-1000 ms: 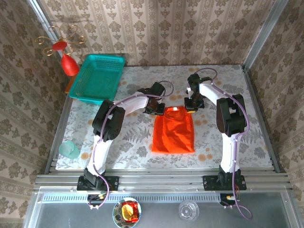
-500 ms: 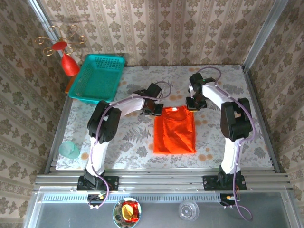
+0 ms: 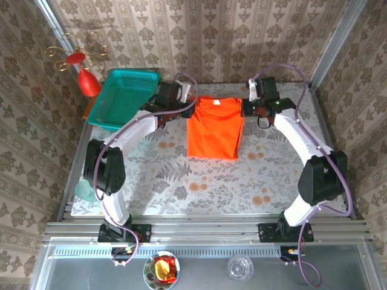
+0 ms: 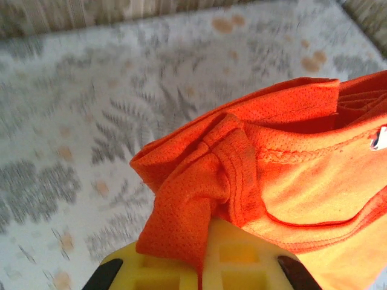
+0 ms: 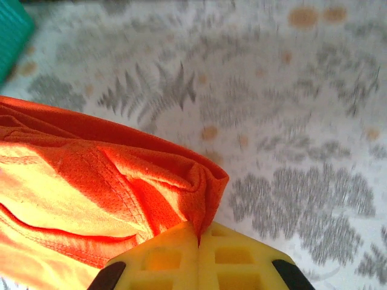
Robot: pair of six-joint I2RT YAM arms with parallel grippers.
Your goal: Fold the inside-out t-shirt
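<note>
Orange t-shirt (image 3: 214,130) held by its top corners, upper centre of the top view.
The left gripper (image 3: 188,104) and the right gripper (image 3: 245,109) each pinch one shoulder corner, jaws closed on the fabric.

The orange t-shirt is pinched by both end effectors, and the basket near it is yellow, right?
No, the basket is teal, not yellow; the top external view shows it. The orange t-shirt is pinched by the left end effector and the right end effector.
</note>
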